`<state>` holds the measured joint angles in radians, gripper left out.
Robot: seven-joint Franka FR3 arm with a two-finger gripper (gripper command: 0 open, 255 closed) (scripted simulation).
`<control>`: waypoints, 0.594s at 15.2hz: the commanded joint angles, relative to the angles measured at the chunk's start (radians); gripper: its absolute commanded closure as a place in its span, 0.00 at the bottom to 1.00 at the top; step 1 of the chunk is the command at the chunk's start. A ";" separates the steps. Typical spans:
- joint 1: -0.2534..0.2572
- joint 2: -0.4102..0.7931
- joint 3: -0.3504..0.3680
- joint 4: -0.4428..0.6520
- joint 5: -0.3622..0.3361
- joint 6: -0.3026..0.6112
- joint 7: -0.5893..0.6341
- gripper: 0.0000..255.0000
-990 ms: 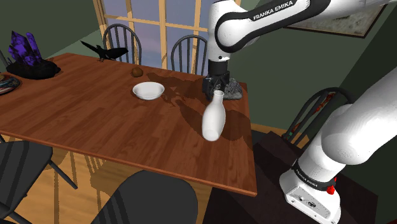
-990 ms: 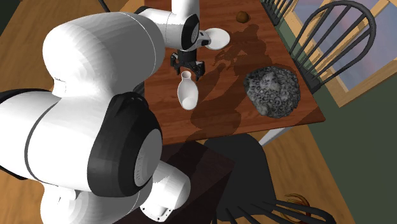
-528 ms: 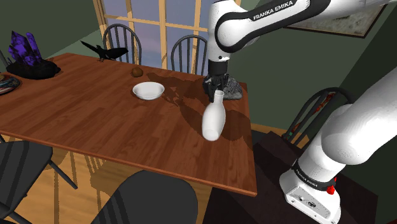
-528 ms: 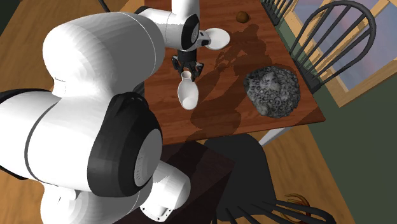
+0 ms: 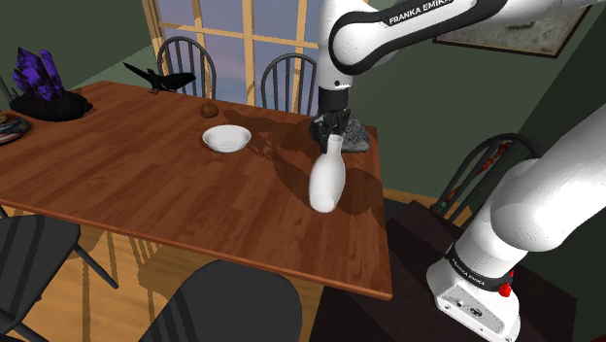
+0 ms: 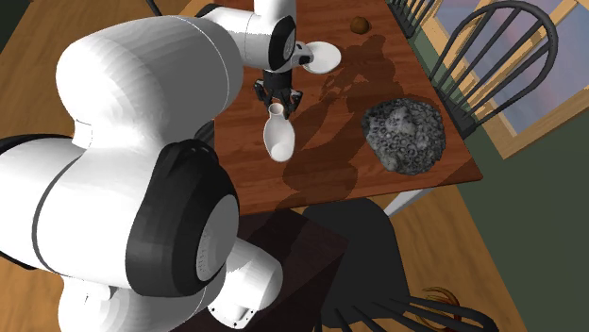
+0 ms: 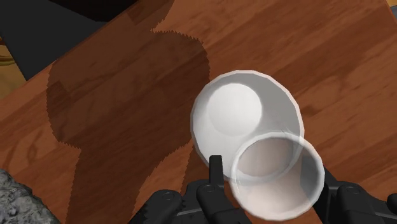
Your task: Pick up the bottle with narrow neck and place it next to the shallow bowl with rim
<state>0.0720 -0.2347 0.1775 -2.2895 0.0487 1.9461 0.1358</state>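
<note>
**A:** Which way does the white narrow-necked bottle [image 5: 325, 185] point?

**B:** Mouth up. Its long axis runs close to vertical, with its base on the brown wooden desk [image 5: 146, 170].

**A:** Where on the desk?

**B:** Near the end closest to the stand. It is well apart from the shallow white bowl with a rim [image 5: 226, 139], which lies toward the shoulder view's left. A grey knobbly lump [image 6: 404, 135] sits just behind the bottle in the shoulder view.

**A:** And the white arm [image 5: 408, 29]?

**B:** It arches in from the shoulder view's upper right. Its last link drops straight down, so the black gripper [image 5: 331, 137] points along the bottle's axis from above.

**A:** Is the gripper released or grasping?

**B:** Grasping the neck. In the wrist view the black fingers [image 7: 216, 170] hug the open mouth on both sides.
</note>
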 commanded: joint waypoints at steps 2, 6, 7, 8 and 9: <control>0.000 -0.012 -0.001 0.030 0.001 -0.042 0.000 1.00; 0.000 -0.026 -0.003 0.071 0.002 -0.097 -0.001 1.00; 0.000 -0.029 -0.004 0.082 0.002 -0.111 -0.001 1.00; -0.001 -0.031 -0.005 0.093 0.002 -0.124 -0.001 1.00; -0.001 -0.034 -0.005 0.105 0.002 -0.138 -0.001 1.00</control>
<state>0.0710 -0.2654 0.1724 -2.1976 0.0501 1.8239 0.1336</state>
